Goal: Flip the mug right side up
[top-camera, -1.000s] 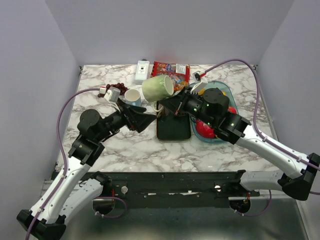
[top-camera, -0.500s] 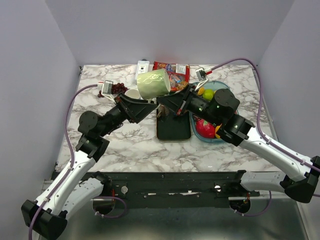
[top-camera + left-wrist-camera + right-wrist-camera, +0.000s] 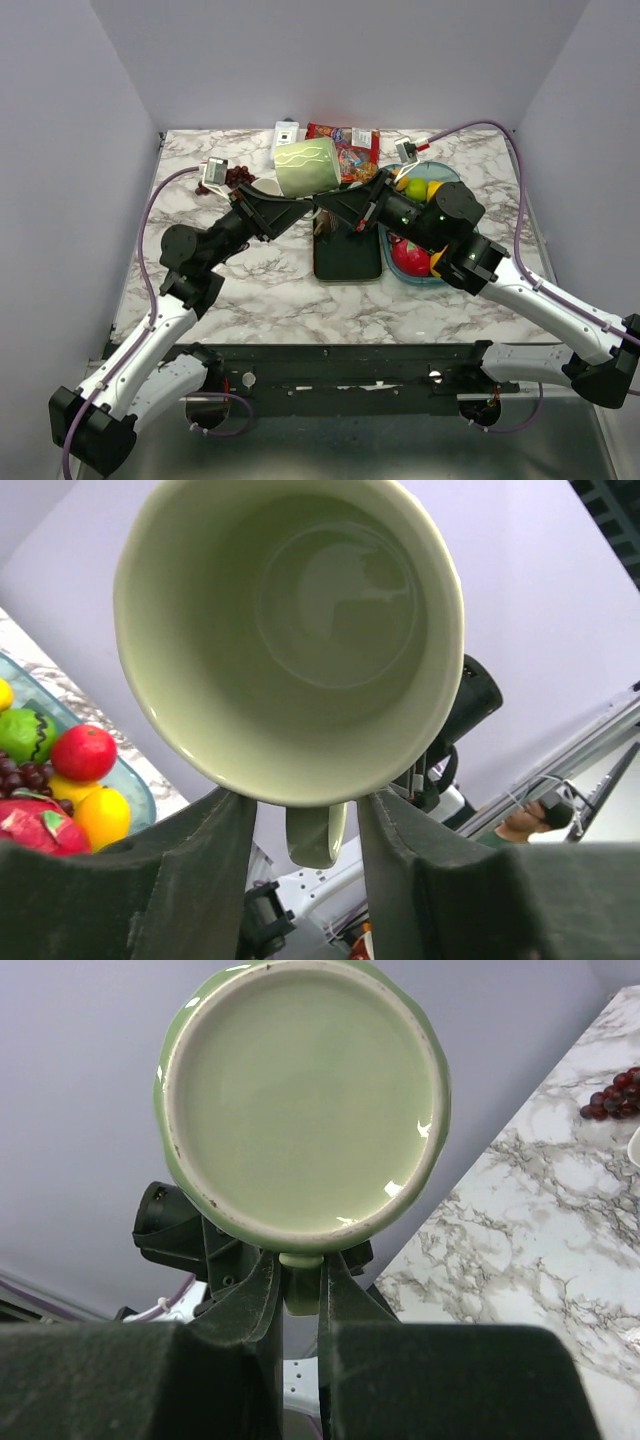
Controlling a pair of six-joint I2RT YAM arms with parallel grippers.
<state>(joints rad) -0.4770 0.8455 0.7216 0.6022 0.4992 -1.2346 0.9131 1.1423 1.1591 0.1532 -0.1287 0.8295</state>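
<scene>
The pale green mug [image 3: 308, 165] hangs on its side above the table's back middle. In the right wrist view its base [image 3: 300, 1100] faces the camera; in the left wrist view I look into its hollow [image 3: 290, 630]. My right gripper [image 3: 327, 203] [image 3: 300, 1270] is shut on the mug's handle [image 3: 300, 1288] from the right. My left gripper [image 3: 298, 206] [image 3: 305, 800] comes in from the left just under the rim. Its fingers stand on either side of the handle [image 3: 315, 835] with a gap on each side, so it is open.
A teal dish [image 3: 420, 280] of fruit lies under the right arm. A black tray [image 3: 347, 255] sits in the middle. At the back are a snack packet [image 3: 345, 140], a white box [image 3: 285, 135], grapes [image 3: 238, 176] and a small white cup [image 3: 265, 187].
The left arm has risen and brought its gripper up to the mug's rim, its jaws narrowing around the handle. The right gripper has shifted the mug slightly left.
</scene>
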